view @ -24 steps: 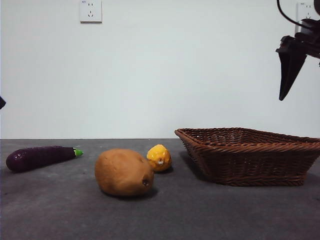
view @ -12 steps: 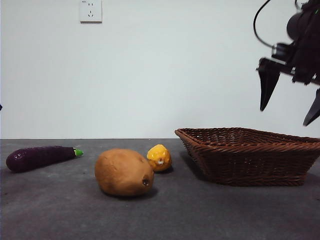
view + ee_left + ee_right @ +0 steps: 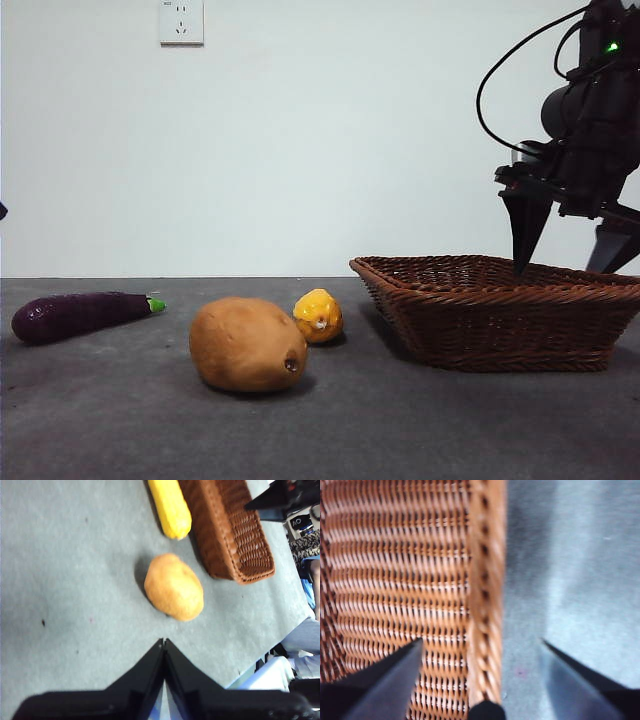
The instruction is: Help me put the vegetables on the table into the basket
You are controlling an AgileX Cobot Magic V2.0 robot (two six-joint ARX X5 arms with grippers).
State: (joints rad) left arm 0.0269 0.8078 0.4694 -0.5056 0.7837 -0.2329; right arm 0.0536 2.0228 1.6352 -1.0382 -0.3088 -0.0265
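In the front view the purple eggplant (image 3: 80, 313) lies at the left of the table (image 3: 330, 430). The tan potato (image 3: 248, 344) lies in the middle, the small yellow-orange piece (image 3: 318, 315) just behind it. The wicker basket (image 3: 500, 310) stands at the right with nothing showing in it. My right gripper (image 3: 567, 250) hangs open just above the basket's far rim. In the right wrist view it (image 3: 481, 642) straddles the rim (image 3: 485, 580). My left gripper (image 3: 164, 645) is shut and empty, held above the table short of the potato (image 3: 174, 586), the yellow piece (image 3: 170, 505) and the basket (image 3: 227, 527).
A white wall with a socket (image 3: 181, 21) stands behind the table. The left arm shows only as a black tip (image 3: 3, 210) at the left edge. The table's edge and a person's leg (image 3: 305, 635) show in the left wrist view.
My right gripper has come down and to the left from the top right corner to just above the basket's rim. The vegetables and the basket have not moved.
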